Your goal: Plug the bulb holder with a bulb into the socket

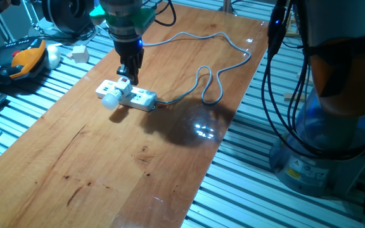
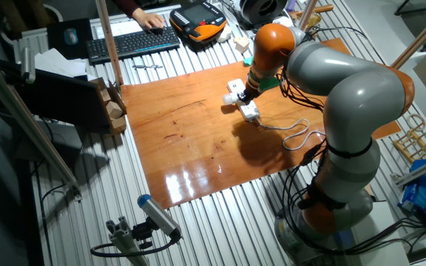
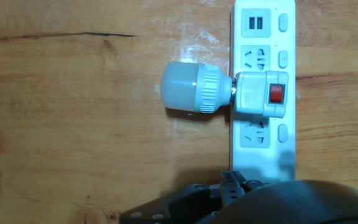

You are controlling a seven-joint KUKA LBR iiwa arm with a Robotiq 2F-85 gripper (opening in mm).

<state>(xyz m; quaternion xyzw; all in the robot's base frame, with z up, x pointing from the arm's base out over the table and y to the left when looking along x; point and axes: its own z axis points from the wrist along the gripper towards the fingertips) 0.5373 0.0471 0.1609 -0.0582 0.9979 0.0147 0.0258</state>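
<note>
White socket cropped, end effector blurred

The arm at the right of the frame is thick, rounded grey segments joined by orange rings, on a grey base. Black cables hang beside it. Its wrist carries a teal collar, and the claw is small, dark and blocky.

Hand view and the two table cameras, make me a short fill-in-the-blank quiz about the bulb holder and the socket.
1. The bulb holder with a bulb sits on the ____.
2. The switch on the holder is coloured ____.
3. The socket lies on a ____ table.
4. Its grey cord lies in ____ on the table.

Missing words: socket; red; wooden; loops
</note>
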